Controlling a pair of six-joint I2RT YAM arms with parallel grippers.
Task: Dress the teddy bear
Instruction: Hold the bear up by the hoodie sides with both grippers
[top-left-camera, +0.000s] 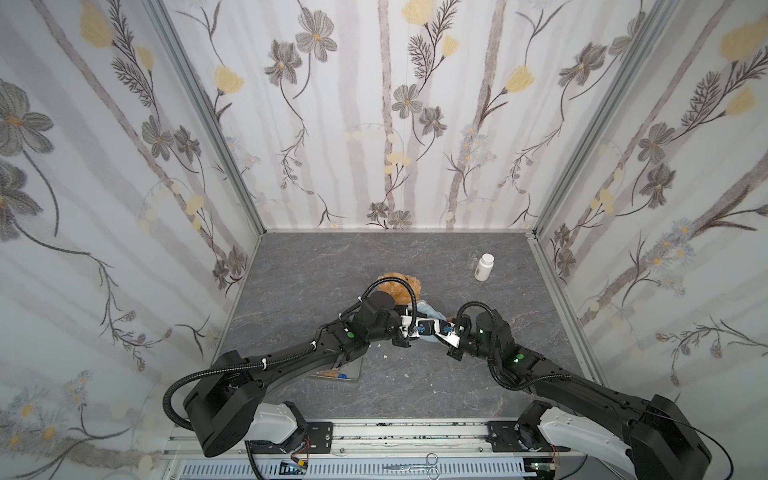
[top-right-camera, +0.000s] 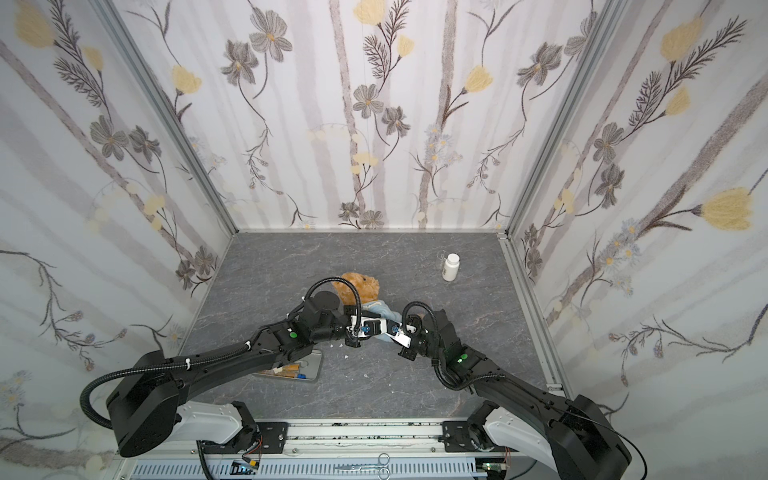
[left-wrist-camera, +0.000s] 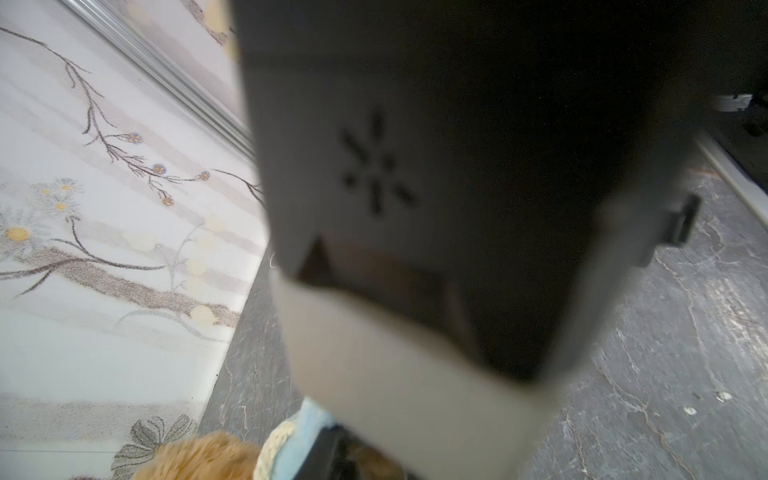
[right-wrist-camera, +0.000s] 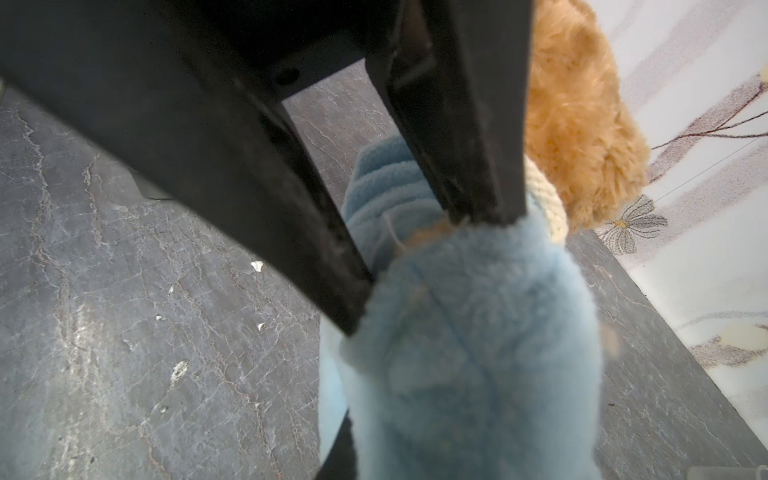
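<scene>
- The right pincer is spread open at the light blue shirt, with a wide gap between its black fingers.
- The left pincer sits close beside it, tips nearly meeting. We cannot tell whether it is spread or pinching, because a blurred dark housing blocks its own wrist view.
- The teddy bear lies on the grey table right under both pincers. Its head is just beyond their tips and its body is inside the shirt, with the cream collar at its neck.
- We judge the step in hand to be drawing the shirt down over the body.
- To do it well, we pull slowly along the body, away from the head and low to the table.
- We want the left pincer on the opposite side of the hem, so the toy does not slide and the collar stays square.
- We grip cloth only, never fur, since thin fleece may slip free.
</scene>
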